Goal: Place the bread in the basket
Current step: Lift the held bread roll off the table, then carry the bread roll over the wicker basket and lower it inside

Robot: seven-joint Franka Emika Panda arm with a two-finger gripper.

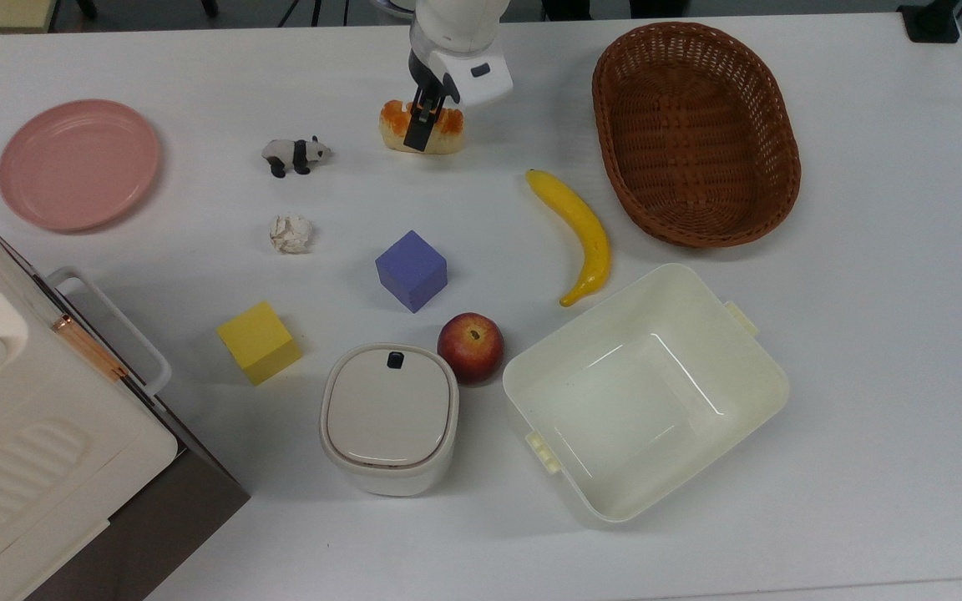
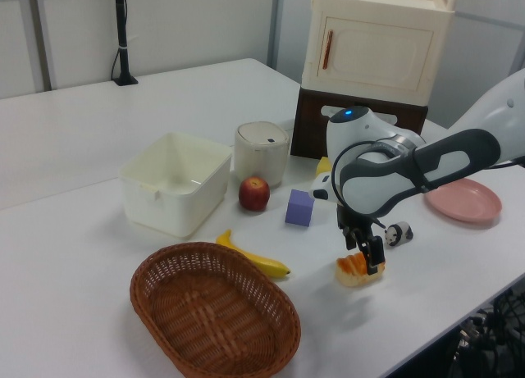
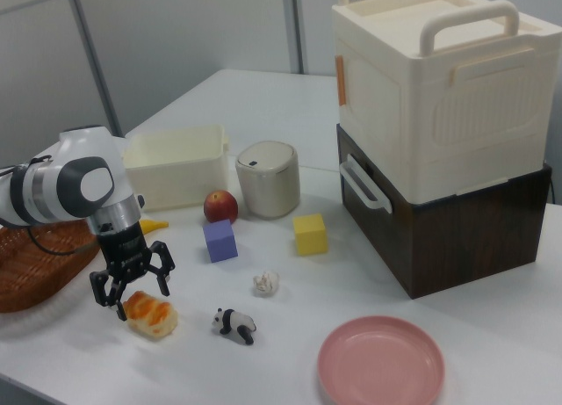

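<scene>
The bread (image 1: 421,128) lies on the white surface (image 1: 865,334), long axis pointing across toward the wicker basket (image 1: 696,133), well apart. The claw (image 3: 132,283) straddles it, fingers spread wide in the right view; the top view hides that gap behind a dark finger (image 1: 419,131).
</scene>
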